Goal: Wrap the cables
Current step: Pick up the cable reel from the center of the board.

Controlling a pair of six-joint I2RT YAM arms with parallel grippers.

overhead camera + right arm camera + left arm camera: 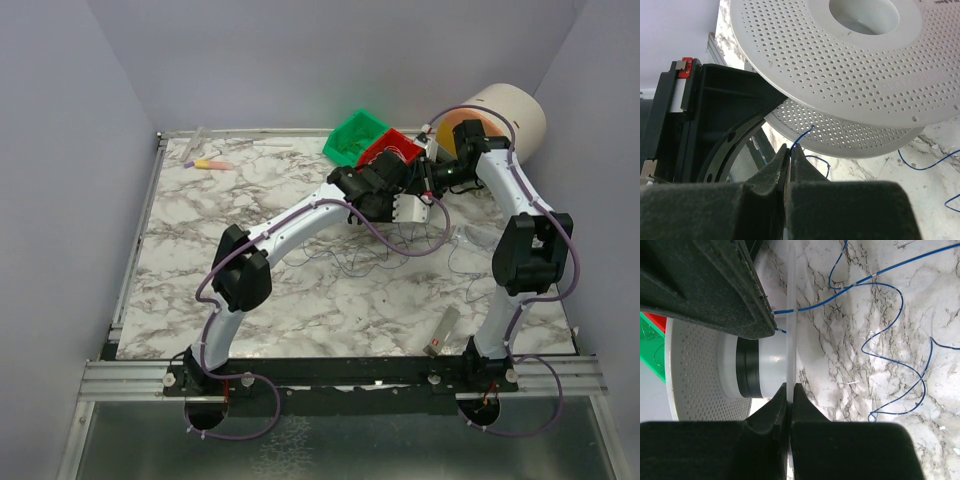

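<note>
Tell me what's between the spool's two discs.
A white core with a black band around it. The left hand and right hand hide the rest.

Left arm arched right, right arm folded inward (elbow high), left gripper clamped on spool flange, right gripper pinching cable end.

Soft, even light from above leaves faint shadows on the table, and the left tool looks blurry up close.
</note>
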